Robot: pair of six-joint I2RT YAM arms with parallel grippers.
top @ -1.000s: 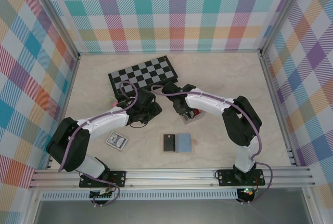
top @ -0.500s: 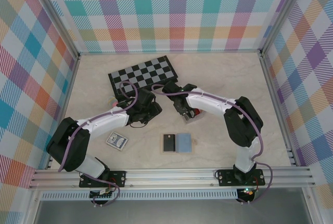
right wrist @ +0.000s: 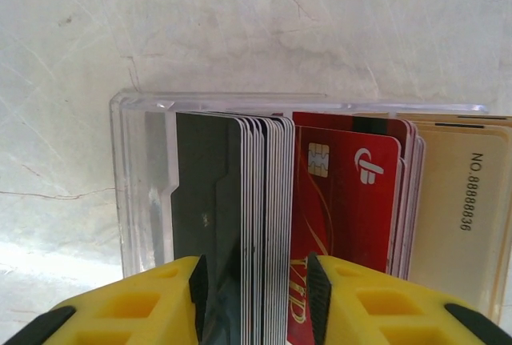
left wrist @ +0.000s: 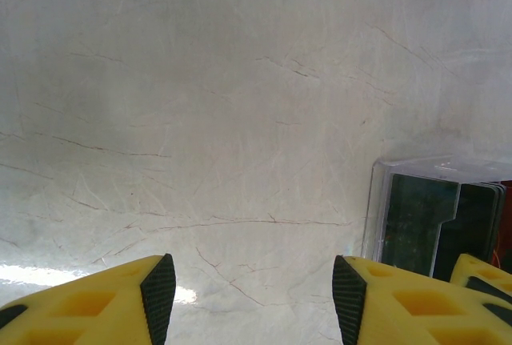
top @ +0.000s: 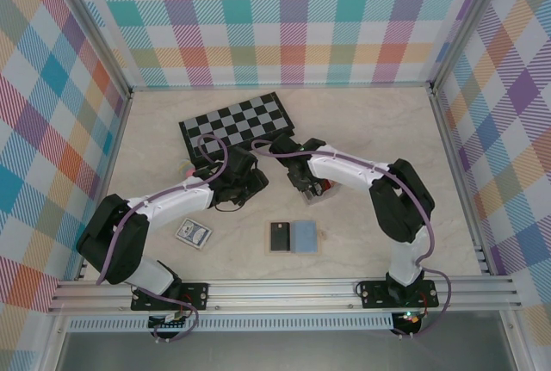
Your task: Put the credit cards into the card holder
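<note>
Holder [right wrist: 144,185] sits right under our right gripper [right wrist: 254,289], whose fingers are parted over a stack of cards [right wrist: 264,201] standing upright in it. Our left gripper [left wrist: 248,297] hangs spread just left of the holder. A black card [top: 279,236] and a blue card [top: 305,236] lie flat on the near side, long axes near-to-far, closer to our right arm.

We see a pale, marbled bench [top: 379,130] closed on three sides by walls [top: 293,18] with a colourful plaid pattern; a metal rail [top: 284,288] runs along the lower frame edge.
</note>
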